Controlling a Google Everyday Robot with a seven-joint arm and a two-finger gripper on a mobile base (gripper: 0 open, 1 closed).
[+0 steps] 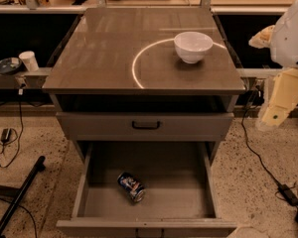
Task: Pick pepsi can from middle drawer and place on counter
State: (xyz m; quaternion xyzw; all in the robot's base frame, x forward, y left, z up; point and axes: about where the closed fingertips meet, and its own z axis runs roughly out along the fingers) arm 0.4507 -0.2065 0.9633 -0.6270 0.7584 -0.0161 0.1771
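Blue pepsi can (131,186) lies untouched in the open middle drawer (181,180). Everything remains. The gripper (274,114) hangs mid-right, and I cannot tell whether it is open.

My arm (291,58) comes into view at the far right edge, only partly inside the view. Its upper part is a big rounded white shell (293,31), cut off by the right border, with a cream-coloured piece (260,36) jutting out from its left side. Beneath the shell a pale yellowish section hangs down, its lower end leaning slightly leftward. I take this to be the claw (278,100), though from this angle I can't be sure. A small green dot (274,117) sits near its lower tip, and it hangs free in the air
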